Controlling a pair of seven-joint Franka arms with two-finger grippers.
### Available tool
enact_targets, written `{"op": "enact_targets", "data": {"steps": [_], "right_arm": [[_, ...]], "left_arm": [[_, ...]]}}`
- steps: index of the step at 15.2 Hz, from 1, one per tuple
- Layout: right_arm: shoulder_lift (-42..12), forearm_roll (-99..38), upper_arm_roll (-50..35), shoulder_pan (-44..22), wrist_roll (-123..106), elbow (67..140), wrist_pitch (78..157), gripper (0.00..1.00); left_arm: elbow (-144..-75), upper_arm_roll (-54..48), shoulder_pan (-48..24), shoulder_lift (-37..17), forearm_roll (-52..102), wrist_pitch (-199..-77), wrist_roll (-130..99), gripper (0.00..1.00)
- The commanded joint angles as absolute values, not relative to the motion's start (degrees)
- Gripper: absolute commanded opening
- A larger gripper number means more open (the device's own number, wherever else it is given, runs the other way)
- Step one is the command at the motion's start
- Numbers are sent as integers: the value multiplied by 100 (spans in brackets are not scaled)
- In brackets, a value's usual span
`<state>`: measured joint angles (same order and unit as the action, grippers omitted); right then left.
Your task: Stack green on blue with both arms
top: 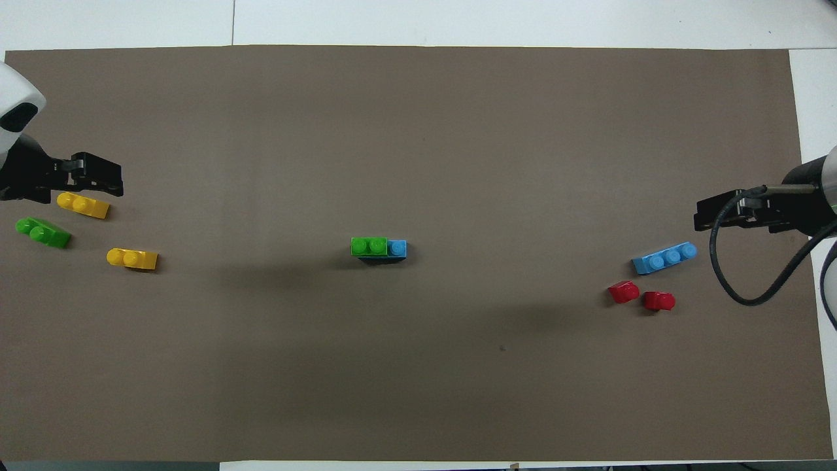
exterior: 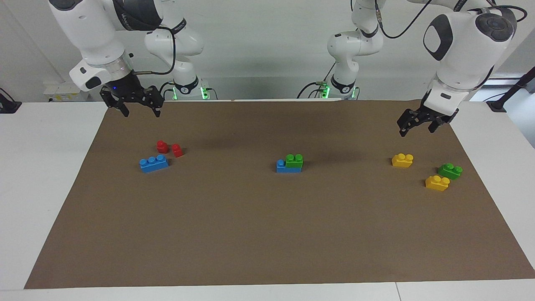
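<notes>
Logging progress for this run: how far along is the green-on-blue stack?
It looks done: a green brick sits on a blue brick mid-mat, one blue stud left uncovered. Nothing is in hand; the left gripper hangs over the mat near the yellow bricks, the right gripper over the mat's edge, both empty. Spare green and blue lie unstacked.

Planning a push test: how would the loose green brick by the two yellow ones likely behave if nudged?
The green brick looks like hard moulded plastic, so probably stiff and light. It sits flat on the brown mat, so it should slide, not roll. Low and blocky, it seems unlikely to tip.
</notes>
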<state>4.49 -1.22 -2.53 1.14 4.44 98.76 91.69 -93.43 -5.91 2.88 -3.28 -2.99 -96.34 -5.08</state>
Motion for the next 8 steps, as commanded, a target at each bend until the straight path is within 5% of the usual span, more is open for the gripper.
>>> {"op": "enact_targets", "data": {"steps": [1,8], "right_arm": [[422,78,-281,132,203,9800,9053,100],[422,141,-281,132,114,9800,9000,100]], "left_arm": [[-9246,-580,316,-343,-211,-9527,-413,100],[-9176,193,-351,-369,60,-9378,-378,100]]}}
